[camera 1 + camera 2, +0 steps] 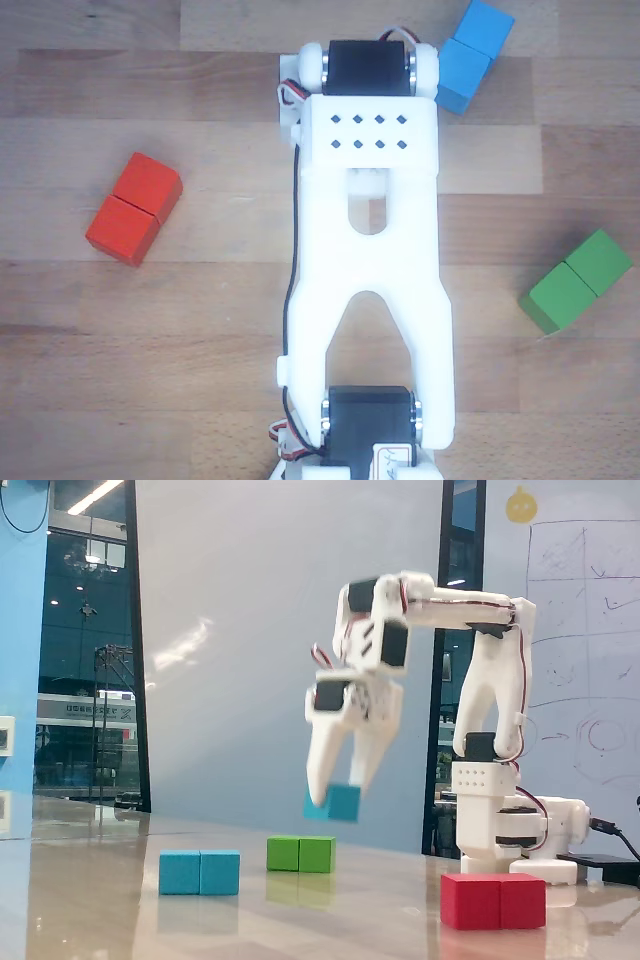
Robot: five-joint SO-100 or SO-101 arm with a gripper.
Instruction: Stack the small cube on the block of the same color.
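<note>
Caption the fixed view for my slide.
Gripper holds the small cube in the air, above the table, with the blue block lower left.

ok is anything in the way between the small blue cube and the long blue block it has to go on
Nothing visible. In the fixed view the gripper holds the small cube in the air, above and right of the blue block, whose top is bare. The green block sits low on the table farther back, not on that path.
</note>
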